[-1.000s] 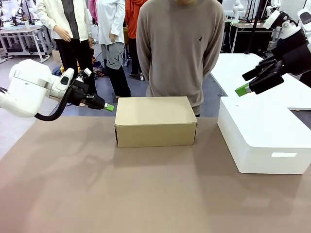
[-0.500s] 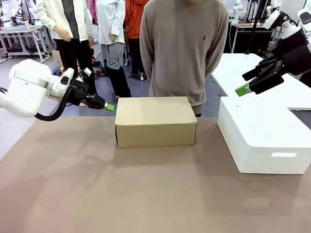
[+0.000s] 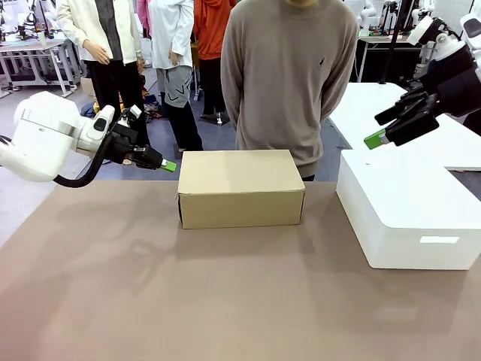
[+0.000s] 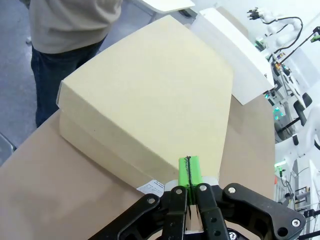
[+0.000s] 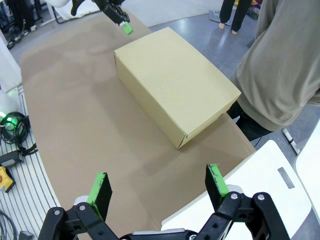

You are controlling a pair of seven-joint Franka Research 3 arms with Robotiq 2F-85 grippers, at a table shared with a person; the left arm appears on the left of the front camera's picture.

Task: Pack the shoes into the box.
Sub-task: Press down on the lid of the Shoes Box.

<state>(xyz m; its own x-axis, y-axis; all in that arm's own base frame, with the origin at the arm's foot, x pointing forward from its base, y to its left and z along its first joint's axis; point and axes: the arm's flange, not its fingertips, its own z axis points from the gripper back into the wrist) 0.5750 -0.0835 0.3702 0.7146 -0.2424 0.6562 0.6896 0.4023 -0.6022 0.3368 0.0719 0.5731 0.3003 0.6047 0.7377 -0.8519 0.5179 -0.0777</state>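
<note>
**Person shifted; arms and box unmoved**

Left gripper [image 3: 170, 166] stays pinched closed, empty, at the box's [image 3: 240, 188] nine o'clock. Right gripper [image 5: 157, 186] spread wide, empty, over the white box [image 3: 409, 218]. Left wrist view shows a label [image 4: 150, 187]. One closed tan box, mid-table.

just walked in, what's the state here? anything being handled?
Nothing is held right now. The tan shoebox sits closed on the table, with a person standing behind it, arms at their back. The left claw is shut and empty, hovering just off the box's left end. The right claw is open, raised above the white box on the right. The lid is down, so the contents can't be checked.
</note>
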